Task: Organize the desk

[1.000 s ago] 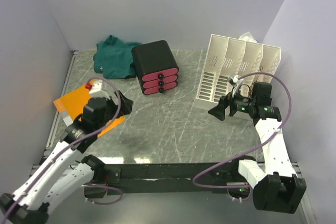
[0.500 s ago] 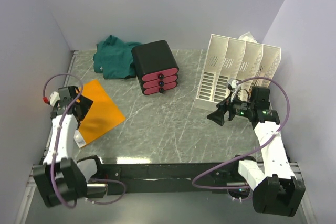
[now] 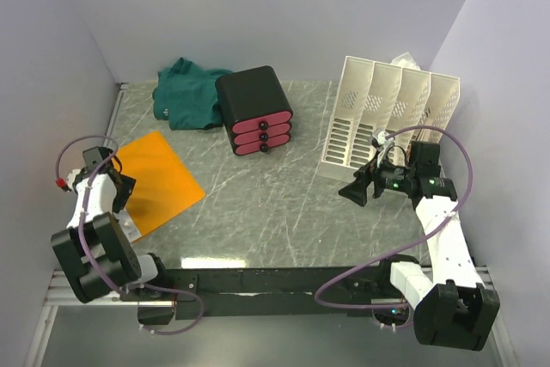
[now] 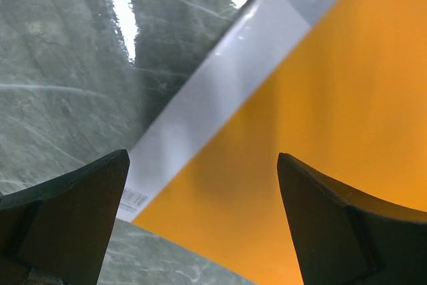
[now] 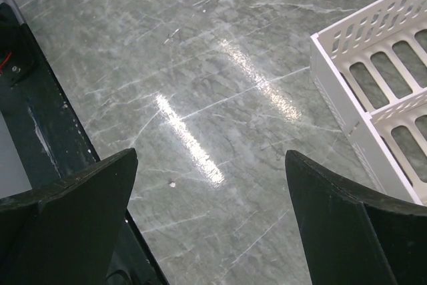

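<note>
Your left gripper (image 4: 203, 165) hangs wide open over the orange folder (image 4: 320, 131), likely to grab it. Your right gripper (image 5: 210, 158) waits open by the rack (image 5: 380, 91); both are empty.

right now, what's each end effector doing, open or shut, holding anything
left end effector: open, holding nothing, above the orange folder.
right end effector: open, holding nothing, above the desk beside the white file rack.
</note>
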You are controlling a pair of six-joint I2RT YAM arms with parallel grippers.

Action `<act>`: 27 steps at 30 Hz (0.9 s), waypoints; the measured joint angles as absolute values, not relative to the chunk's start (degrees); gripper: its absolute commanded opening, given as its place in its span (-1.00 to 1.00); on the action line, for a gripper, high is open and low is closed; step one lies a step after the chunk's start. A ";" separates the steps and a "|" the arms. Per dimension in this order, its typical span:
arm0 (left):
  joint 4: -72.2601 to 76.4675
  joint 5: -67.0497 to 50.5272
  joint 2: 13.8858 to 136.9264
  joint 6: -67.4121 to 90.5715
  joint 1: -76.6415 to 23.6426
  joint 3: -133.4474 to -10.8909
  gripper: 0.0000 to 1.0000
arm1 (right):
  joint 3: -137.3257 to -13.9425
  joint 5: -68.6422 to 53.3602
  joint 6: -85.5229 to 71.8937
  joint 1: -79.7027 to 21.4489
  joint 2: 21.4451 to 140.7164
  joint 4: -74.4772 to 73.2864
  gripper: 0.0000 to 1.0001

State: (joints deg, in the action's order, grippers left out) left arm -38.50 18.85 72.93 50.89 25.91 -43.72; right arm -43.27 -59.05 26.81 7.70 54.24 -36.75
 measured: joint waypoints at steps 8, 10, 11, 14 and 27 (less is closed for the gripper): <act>-36.18 17.69 79.99 50.72 28.47 -43.53 0.99 | -43.27 -59.44 27.38 7.70 55.77 -36.99 0.99; -35.33 16.75 81.41 50.70 28.93 -43.31 0.99 | -43.27 -59.46 27.59 7.70 56.12 -37.10 0.99; -34.94 16.14 82.11 50.68 29.21 -43.31 0.97 | -43.27 -59.46 27.77 7.70 56.27 -37.21 0.99; -33.82 13.13 82.65 50.24 30.17 -43.29 0.83 | -43.27 -59.46 28.03 7.77 56.60 -37.36 1.00; -22.15 -9.45 80.36 46.13 30.59 -39.33 0.71 | -43.27 -59.46 28.21 7.90 56.62 -37.39 0.99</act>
State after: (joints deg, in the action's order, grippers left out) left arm -22.15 -9.45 80.36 46.13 30.59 -39.33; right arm -43.27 -59.46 28.21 7.90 56.62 -37.39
